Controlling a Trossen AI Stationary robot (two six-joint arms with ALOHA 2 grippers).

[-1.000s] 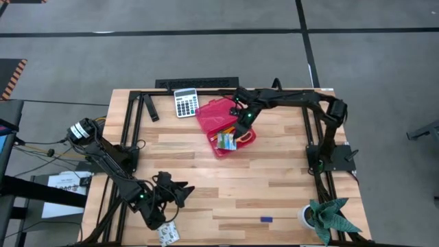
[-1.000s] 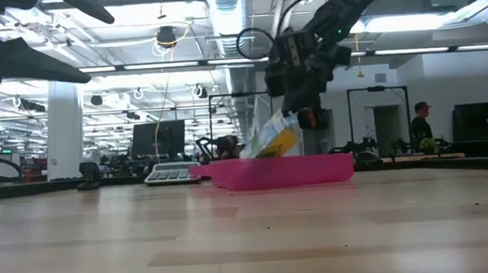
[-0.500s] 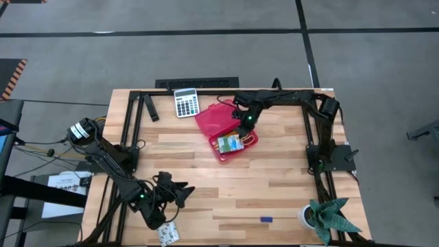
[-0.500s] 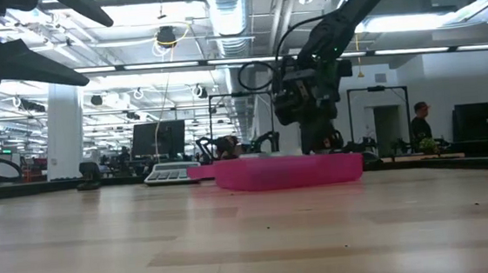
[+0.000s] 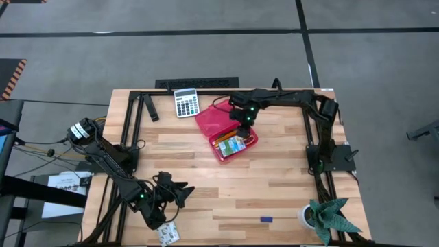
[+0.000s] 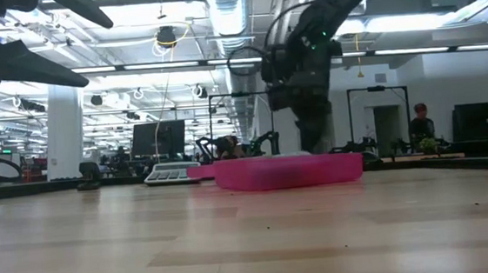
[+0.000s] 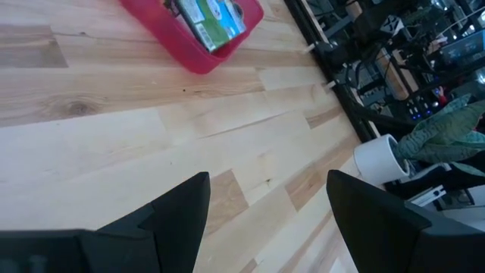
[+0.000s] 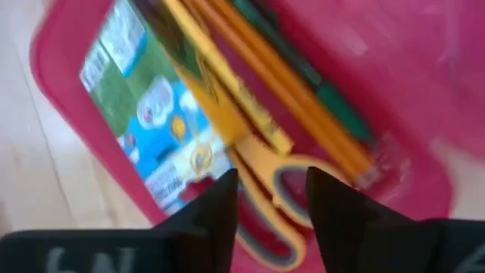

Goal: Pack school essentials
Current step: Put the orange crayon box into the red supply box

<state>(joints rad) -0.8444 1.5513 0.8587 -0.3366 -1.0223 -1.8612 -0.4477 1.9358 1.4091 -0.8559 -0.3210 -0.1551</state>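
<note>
The red case lies open at the table's far middle, its lid (image 5: 212, 116) flat beside its tray (image 5: 251, 139). In the tray lie a green-and-white packet (image 8: 144, 114), yellow and orange pencils (image 8: 258, 83), a green pen (image 8: 314, 80) and yellow-handled scissors (image 8: 265, 189). My right gripper (image 5: 244, 121) hangs open just above the tray's far end, touching nothing; its fingers (image 8: 227, 205) stand apart over the scissors' handle. My left gripper (image 5: 182, 193) waits open near the table's near left corner. A second packet (image 5: 168, 234) lies at the near edge, and a tiny blue piece (image 5: 266, 219) at the near right.
A grey calculator (image 5: 185, 103) lies at the far edge, left of the case. A potted plant in a white pot (image 5: 322, 216) stands at the near right corner. A dark bar (image 5: 151, 108) lies at the far left. Bare wood spans the middle.
My right gripper held a packet tilted over the tray, set it down and let go of it. The packet now lies flat in the tray. The gripper has come down a little and drawn back toward the table's far edge.
</note>
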